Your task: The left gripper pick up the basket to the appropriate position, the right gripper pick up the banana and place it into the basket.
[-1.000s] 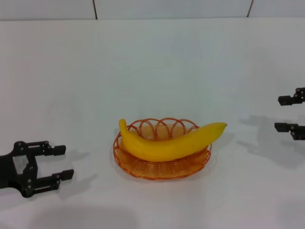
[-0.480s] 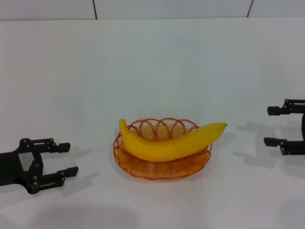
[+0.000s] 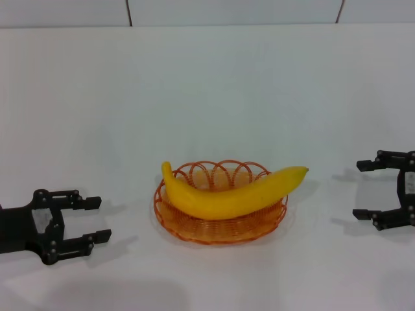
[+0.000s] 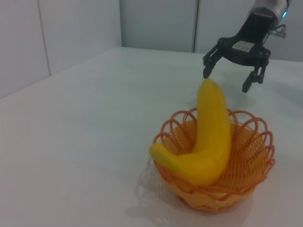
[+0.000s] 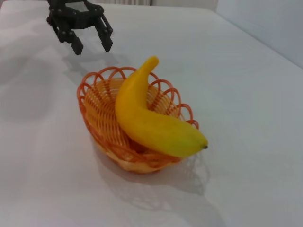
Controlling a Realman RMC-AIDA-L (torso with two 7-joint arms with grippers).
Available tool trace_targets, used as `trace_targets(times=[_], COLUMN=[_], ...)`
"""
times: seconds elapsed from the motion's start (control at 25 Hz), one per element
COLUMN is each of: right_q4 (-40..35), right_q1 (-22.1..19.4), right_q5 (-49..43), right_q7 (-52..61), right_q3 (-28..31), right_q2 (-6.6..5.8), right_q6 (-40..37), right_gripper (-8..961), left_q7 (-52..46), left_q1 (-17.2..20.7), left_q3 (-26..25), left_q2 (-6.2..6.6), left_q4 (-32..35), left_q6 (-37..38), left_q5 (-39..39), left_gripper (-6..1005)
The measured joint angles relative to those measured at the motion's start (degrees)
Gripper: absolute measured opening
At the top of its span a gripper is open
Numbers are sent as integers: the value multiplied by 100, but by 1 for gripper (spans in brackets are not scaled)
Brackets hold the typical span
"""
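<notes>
Nearest to us, at the lower left of the head view, the left gripper (image 3: 94,219) hangs low over the white bench (image 3: 214,91) with its jaws spread and empty; over the last second it has crept a little toward the middle. At the right edge the right gripper (image 3: 364,189) has come in and down more markedly, jaws likewise spread and holding nothing.

Between them, just below the centre of the frame, the basket (image 3: 219,232) sits on the bench with the banana (image 3: 233,196) lying across it, its blossom tip poking over the right rim and its other end curling up at the left rim. Neither has shifted.

We judge the task essentially finished: fruit in place, both arms released and well apart from the basket, only settling beside it. Beyond lies bare bench up to the wall.
</notes>
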Motion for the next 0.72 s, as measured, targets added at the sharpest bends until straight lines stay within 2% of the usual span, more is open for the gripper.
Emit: trace_targets(times=[0.32, 0.72], right_q4=[-4, 12], right_q1=[36, 74], right_q5=[-1, -10], right_q7=[-29, -17], right_q3=[-3, -2], right_q2=[-11, -8], right_q6=[-389, -399], right_gripper=[892, 892], left_q7=[0, -10], left_q1=[-29, -69], left_q3=[-14, -25], left_q2=[0, -25], left_q4=[0, 0], left_q6=[-106, -157], left_q5=[31, 92], left_gripper=[617, 617])
